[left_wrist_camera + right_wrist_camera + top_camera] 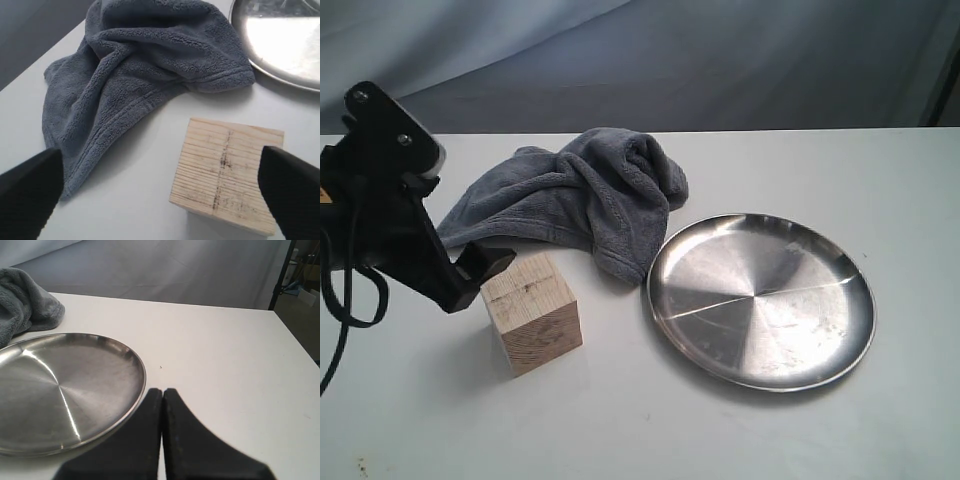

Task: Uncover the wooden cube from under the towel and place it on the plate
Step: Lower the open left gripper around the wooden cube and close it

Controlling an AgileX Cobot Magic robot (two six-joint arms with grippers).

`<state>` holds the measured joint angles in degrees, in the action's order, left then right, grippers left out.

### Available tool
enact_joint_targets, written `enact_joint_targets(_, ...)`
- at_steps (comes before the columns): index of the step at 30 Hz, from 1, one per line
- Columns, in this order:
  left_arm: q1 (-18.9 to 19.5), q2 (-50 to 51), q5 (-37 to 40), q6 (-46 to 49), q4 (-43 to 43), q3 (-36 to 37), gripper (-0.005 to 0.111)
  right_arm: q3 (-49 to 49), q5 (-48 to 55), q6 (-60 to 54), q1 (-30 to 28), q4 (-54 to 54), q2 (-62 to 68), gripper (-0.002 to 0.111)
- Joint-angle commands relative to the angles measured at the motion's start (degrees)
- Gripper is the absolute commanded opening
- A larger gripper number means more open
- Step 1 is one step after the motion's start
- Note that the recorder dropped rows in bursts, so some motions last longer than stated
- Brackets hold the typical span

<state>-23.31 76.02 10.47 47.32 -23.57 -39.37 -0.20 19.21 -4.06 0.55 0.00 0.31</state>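
Observation:
The wooden cube [532,312] stands uncovered on the white table, left of the plate [760,300], which holds nothing. The grey-blue towel [570,195] lies crumpled behind the cube, one fold touching the plate's rim. My left gripper [485,278] hovers at the cube's left upper edge. In the left wrist view it [160,160] is open, with one finger [292,192] over the cube [227,180] and the other [27,195] near the towel [145,65]. My right gripper [162,390] is shut on nothing, beside the plate [60,390]. It does not show in the exterior view.
The white table [840,170] ends at a back edge in front of a grey backdrop [720,60]. In the right wrist view a dark stand [281,275] rises past the table's far corner. A black cable [345,300] hangs from the left arm.

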Motion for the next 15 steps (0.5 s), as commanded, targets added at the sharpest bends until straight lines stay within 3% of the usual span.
enact_joint_targets(1, -0.2, 4.5, -3.2, -0.8, -0.3, 0.3, 0.104, 0.2, 0.0, -0.1, 0.1, -0.5, -0.3, 0.000)
enact_joint_targets(3, -0.2, 5.8, -1.6, -0.8, -0.3, -0.2, 0.104, 0.2, 0.0, -0.1, 0.1, -0.5, -0.3, 0.000)
enact_joint_targets(9, -0.2, 11.4, 15.5, -0.8, -2.1, -9.6, 0.104, 0.2, 0.0, -0.1, 0.1, -0.5, -0.3, 0.000)
enact_joint_targets(15, -0.2, 18.1, 17.1, -0.4, -1.7, -15.9, 0.104, 0.2, 0.0, -0.1, 0.1, -0.5, -0.3, 0.000)
